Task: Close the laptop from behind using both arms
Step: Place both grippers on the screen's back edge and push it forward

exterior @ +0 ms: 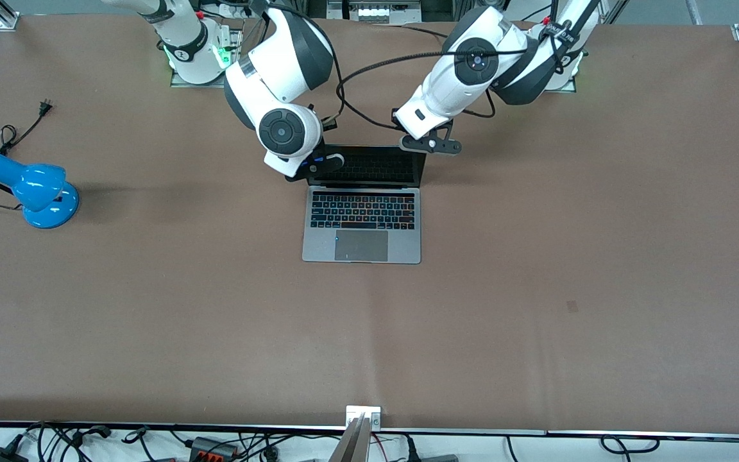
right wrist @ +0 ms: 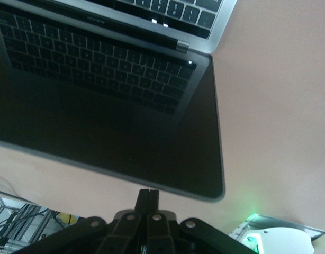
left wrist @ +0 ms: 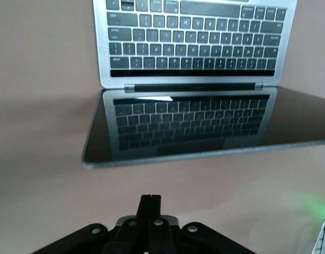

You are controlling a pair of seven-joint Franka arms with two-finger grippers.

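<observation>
I see the laptop sitting open near the middle of the brown worktop, its keyboard and grey trackpad facing up and its dark screen raised at the edge nearest the arm bases. The screen mirrors the keys in both wrist views.

My right claw hangs just above the top edge of the lid, close to the corner toward the right arm's end of the worktop. Its two fingers are pressed together with no gap that I can make out, and they hold nothing.

My left claw hangs just above the lid's top edge too, nearer the corner toward the left arm's end. Its fingers also sit together, gripping nothing, and a strip of bare worktop shows between them and the lid edge in the left wrist view.

A blue desk lamp lies well apart from the laptop, toward the right arm's end, its black cord trailing on the worktop.
</observation>
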